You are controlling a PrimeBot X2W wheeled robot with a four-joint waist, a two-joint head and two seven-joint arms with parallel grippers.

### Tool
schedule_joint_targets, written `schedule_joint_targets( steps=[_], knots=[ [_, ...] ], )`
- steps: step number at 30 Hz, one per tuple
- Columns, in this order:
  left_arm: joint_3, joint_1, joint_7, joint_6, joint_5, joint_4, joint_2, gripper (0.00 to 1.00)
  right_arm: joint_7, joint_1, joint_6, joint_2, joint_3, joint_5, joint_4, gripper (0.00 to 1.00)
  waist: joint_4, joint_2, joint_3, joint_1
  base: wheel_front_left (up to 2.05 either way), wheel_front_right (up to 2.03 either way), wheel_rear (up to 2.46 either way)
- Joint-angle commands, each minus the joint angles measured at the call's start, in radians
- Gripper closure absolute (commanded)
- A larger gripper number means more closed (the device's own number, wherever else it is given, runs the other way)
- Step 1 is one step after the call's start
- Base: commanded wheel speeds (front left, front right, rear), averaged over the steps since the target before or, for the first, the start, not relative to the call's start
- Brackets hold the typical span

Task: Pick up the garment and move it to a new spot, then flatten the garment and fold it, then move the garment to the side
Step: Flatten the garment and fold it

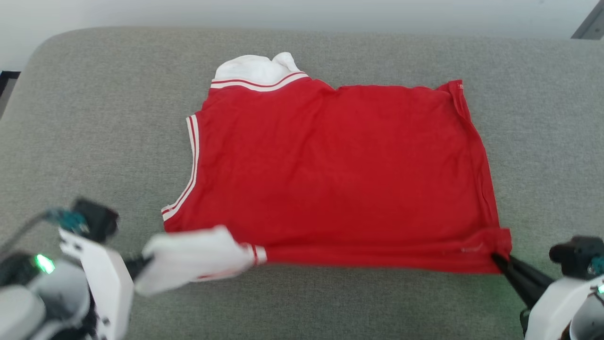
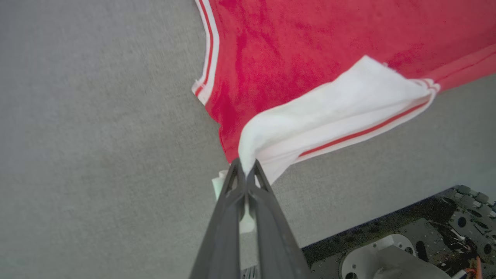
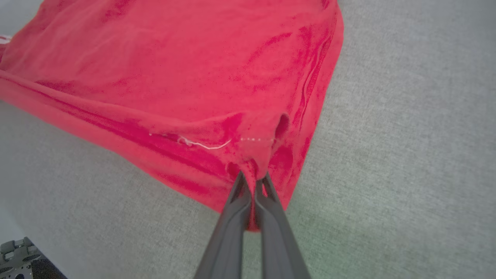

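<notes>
The garment (image 1: pixel 330 170) is a red shirt with white sleeves and red-and-white striped trim, lying spread on the grey cushion with its plain side up. My left gripper (image 1: pixel 141 264) is shut on the near white sleeve (image 2: pixel 329 112) at the lower left; in the left wrist view the gripper (image 2: pixel 245 167) pinches the sleeve's end. My right gripper (image 1: pixel 498 259) is shut on the garment's near right hem corner; in the right wrist view the gripper (image 3: pixel 254 179) bunches the red cloth (image 3: pixel 193 77) into a small pucker. The near edge is stretched taut between both grippers.
The grey cushion (image 1: pixel 94 118) extends well beyond the shirt to the left, right and front. A second white sleeve (image 1: pixel 257 68) lies crumpled at the shirt's far left corner. The robot's dark base (image 2: pixel 418 240) shows beyond the cushion's edge.
</notes>
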Motion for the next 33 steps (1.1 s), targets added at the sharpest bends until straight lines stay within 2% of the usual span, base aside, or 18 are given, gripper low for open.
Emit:
schedule_joint_targets(
  steps=[1, 5, 9, 14, 17, 18, 19, 20, 26, 29, 30, 31, 33],
  knots=[
    [0.014, -0.030, -0.001, -0.005, 0.017, -0.004, 0.012, 1.00, 0.011, -0.012, -0.003, 0.005, -0.010, -0.008, -0.015, 1.00, -0.004, -0.0001, 0.005, 0.0000, 0.00, 0.00, 0.00],
    [0.038, -0.134, 0.022, -0.035, 0.110, -0.003, 0.029, 1.00, 0.057, -0.060, -0.003, 0.030, -0.052, -0.028, -0.055, 1.00, -0.012, -0.0001, 0.020, 0.0000, 0.00, 0.00, 0.00],
    [0.052, -0.246, 0.054, -0.095, 0.182, 0.062, -0.010, 1.00, 0.106, -0.144, -0.003, 0.052, -0.067, -0.053, -0.071, 1.00, -0.018, -0.0001, 0.049, 0.0000, 0.00, 0.00, 0.00],
    [0.039, -0.368, 0.067, -0.199, 0.245, 0.239, -0.117, 1.00, 0.145, -0.274, -0.003, 0.067, -0.054, -0.067, -0.008, 1.00, -0.023, -0.0001, 0.093, 0.0000, 0.00, 0.00, 0.00],
    [0.027, -0.420, 0.060, -0.260, 0.246, 0.370, -0.196, 1.00, 0.153, -0.351, -0.003, 0.072, -0.034, -0.077, 0.054, 1.00, -0.027, -0.0001, 0.117, 0.0000, 0.00, 0.00, 0.00],
    [0.013, -0.444, 0.063, -0.300, 0.253, 0.456, -0.239, 1.00, 0.155, -0.401, -0.003, 0.080, -0.015, -0.075, 0.104, 1.00, -0.031, -0.0001, 0.133, 0.0000, 0.00, 0.00, 0.00],
    [0.013, -0.444, 0.063, -0.300, 0.253, 0.456, -0.239, 1.00, 0.155, -0.401, -0.003, 0.080, -0.015, -0.075, 0.104, 1.00, -0.031, -0.0001, 0.133, 0.0000, 0.00, 0.00, 0.00],
    [0.004, -0.464, 0.060, -0.331, 0.246, 0.537, -0.284, 1.00, 0.153, -0.448, -0.003, 0.087, 0.008, -0.072, 0.151, 1.00, -0.035, -0.0001, 0.146, 0.0000, 0.00, 0.00, 0.00],
    [-0.025, -0.490, 0.065, -0.383, 0.214, 0.744, -0.390, 1.00, 0.161, -0.546, -0.003, 0.101, 0.086, -0.057, 0.287, 1.00, -0.039, -0.0001, 0.168, 0.0000, 0.00, 0.00, 0.00],
    [-0.029, -0.495, 0.076, -0.391, 0.192, 0.803, -0.413, 1.00, 0.164, -0.567, -0.003, 0.109, 0.103, -0.042, 0.324, 1.00, -0.040, -0.0001, 0.171, 0.0000, 0.00, 0.00, 0.00],
    [-0.031, -0.495, 0.088, -0.395, 0.180, 0.831, -0.426, 0.98, 0.173, -0.575, -0.003, 0.110, 0.117, -0.037, 0.340, 1.00, -0.040, -0.0001, 0.172, 0.0000, 0.00, 0.00, 0.00],
    [-0.033, -0.496, 0.096, -0.394, 0.168, 0.855, -0.436, 0.89, 0.179, -0.582, -0.003, 0.110, 0.126, -0.033, 0.355, 0.97, -0.040, -0.0001, 0.172, 0.0000, 0.00, 0.00, 0.00],
    [-0.032, -0.503, 0.109, -0.398, 0.154, 0.896, -0.448, 0.69, 0.184, -0.598, -0.003, 0.109, 0.144, -0.027, 0.375, 0.71, -0.041, -0.0001, 0.171, 0.0000, 0.00, 0.00, 0.00]
  ],
)
